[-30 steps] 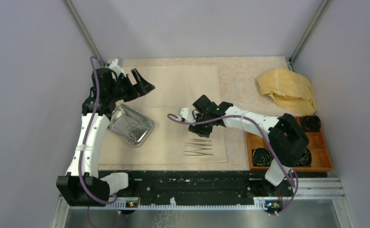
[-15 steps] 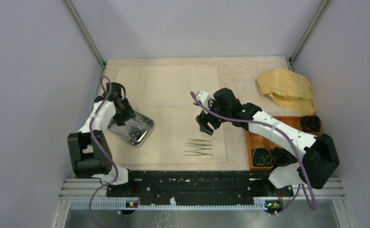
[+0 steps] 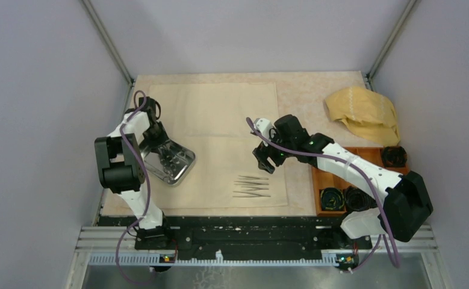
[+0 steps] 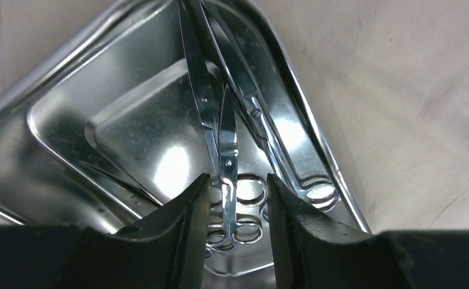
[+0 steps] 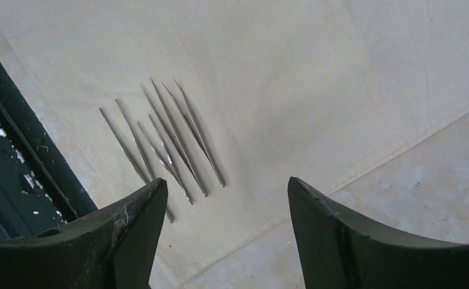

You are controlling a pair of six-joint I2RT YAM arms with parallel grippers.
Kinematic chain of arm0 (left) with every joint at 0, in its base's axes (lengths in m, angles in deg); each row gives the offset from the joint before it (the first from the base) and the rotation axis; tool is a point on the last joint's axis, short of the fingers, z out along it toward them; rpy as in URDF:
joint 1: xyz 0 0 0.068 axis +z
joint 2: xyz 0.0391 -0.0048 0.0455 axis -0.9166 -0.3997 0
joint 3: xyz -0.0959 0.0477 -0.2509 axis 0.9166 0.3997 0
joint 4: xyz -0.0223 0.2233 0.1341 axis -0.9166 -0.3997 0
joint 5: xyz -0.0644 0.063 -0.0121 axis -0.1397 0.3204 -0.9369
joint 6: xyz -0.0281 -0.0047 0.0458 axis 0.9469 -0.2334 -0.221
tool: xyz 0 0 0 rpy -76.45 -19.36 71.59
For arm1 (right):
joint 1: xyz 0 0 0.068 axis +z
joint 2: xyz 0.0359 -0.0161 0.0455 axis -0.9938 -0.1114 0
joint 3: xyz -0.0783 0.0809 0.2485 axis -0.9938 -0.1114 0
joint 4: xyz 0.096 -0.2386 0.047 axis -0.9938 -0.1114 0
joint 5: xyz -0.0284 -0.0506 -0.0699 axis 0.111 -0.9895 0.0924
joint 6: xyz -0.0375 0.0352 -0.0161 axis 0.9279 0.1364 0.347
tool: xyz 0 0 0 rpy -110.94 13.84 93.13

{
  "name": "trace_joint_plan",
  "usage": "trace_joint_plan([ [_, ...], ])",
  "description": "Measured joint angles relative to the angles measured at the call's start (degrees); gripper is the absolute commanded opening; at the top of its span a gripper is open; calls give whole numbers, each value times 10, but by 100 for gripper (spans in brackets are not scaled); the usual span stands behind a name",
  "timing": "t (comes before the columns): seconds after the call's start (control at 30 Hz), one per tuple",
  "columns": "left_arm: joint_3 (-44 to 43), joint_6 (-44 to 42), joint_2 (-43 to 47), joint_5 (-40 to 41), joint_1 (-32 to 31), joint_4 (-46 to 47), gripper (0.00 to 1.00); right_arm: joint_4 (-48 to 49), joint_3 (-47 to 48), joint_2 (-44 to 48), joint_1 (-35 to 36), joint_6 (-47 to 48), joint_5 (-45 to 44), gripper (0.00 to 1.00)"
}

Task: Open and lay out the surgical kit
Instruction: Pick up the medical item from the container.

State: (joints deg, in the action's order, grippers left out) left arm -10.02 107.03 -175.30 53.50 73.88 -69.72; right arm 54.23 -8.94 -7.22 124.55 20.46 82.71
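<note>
My left claw (image 4: 235, 201) sits apart, straddling scissors (image 4: 228, 144) in the tray (image 4: 57, 120); my right claw (image 5: 226, 208) gapes near the tweezers (image 5: 180, 141).

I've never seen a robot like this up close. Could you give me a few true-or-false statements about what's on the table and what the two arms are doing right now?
1. The scissors lie inside the steel tray. True.
2. The tweezers are in the tray as well. False: they lie side by side on the cream cloth.
3. The right tool is carrying something. False: it is open and empty, above the cloth.
4. The left tool straddles a pair of scissors in the tray. True.
</note>
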Motion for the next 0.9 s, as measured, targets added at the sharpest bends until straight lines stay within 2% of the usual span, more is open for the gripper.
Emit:
trace_joint_plan([
  [0.27, -25, -14, -40, 2, 3, -3, 40, 0, -6, 5, -2, 0, -1, 73],
  [0.53, -18, -25, -41, 10, 3, 5, 27, 0, -6, 5, -2, 0, -2, 73],
  [0.7, -10, -34, -39, 15, 3, 13, 16, -1, -6, 5, -2, 0, -2, 73],
  [0.9, 5, -44, -24, 19, 3, 26, 9, -1, -6, 5, -2, 1, -2, 73],
])
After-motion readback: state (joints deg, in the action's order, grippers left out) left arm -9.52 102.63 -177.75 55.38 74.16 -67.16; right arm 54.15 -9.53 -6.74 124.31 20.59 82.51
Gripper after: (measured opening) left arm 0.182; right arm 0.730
